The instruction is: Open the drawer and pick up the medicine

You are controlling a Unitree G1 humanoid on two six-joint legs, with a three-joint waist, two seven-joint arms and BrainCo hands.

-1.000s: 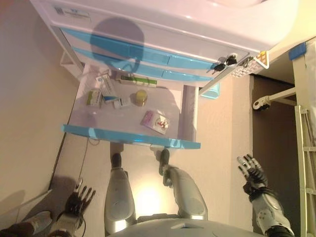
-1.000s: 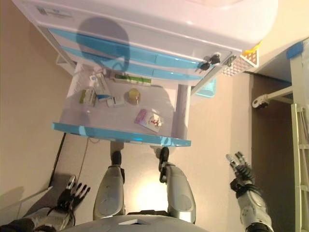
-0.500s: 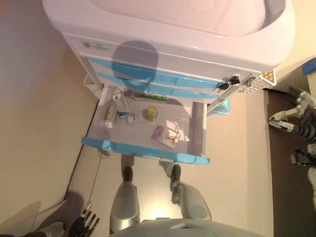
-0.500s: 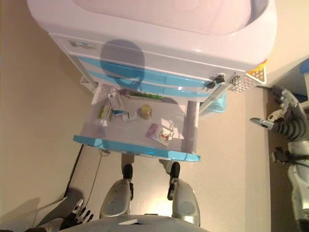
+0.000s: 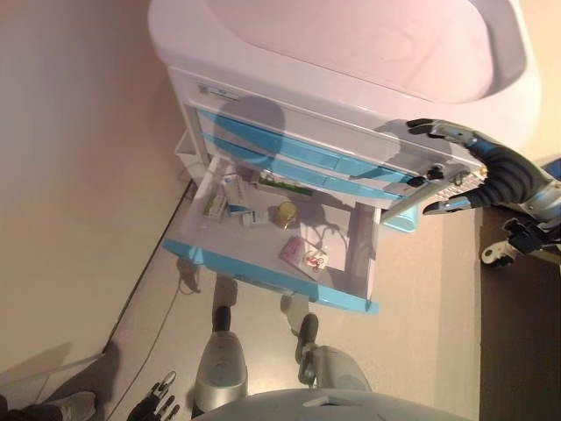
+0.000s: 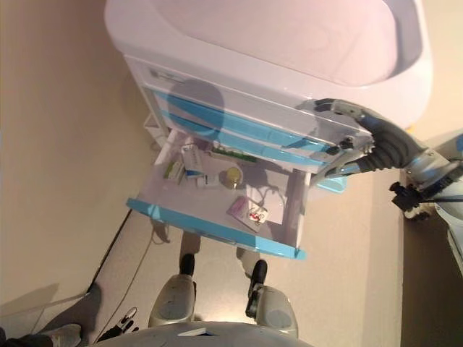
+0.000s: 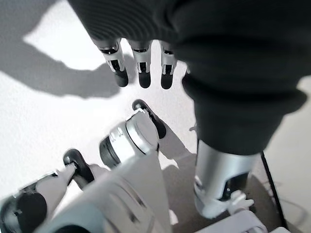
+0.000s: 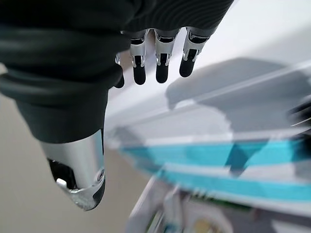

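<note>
The white cabinet (image 5: 351, 105) has blue drawer fronts, and its lowest drawer (image 5: 263, 274) stands pulled out. Inside lie small medicine boxes (image 5: 233, 189), a long green box (image 5: 280, 184), a yellow jar (image 5: 285, 213) and a pink packet (image 5: 292, 250). My right hand (image 5: 473, 167) hovers open, fingers spread, by the cabinet's right front corner, above the drawer's right side and touching nothing. The right wrist view shows its fingers (image 8: 162, 68) straight, with the blue fronts beyond. My left hand (image 5: 156, 408) hangs low near the floor, its fingers (image 7: 141, 73) straight and holding nothing.
Keys (image 5: 436, 174) hang from a lock at the cabinet's right front corner, close under my right hand. A caster wheel (image 5: 495, 254) of other furniture stands on the dark floor to the right. A person's shoe (image 5: 66, 405) shows at the lower left.
My right hand has risen from low beside my leg up to the cabinet's right front corner. The camera has shifted too. The drawer's contents and my left hand stay as they were.
</note>
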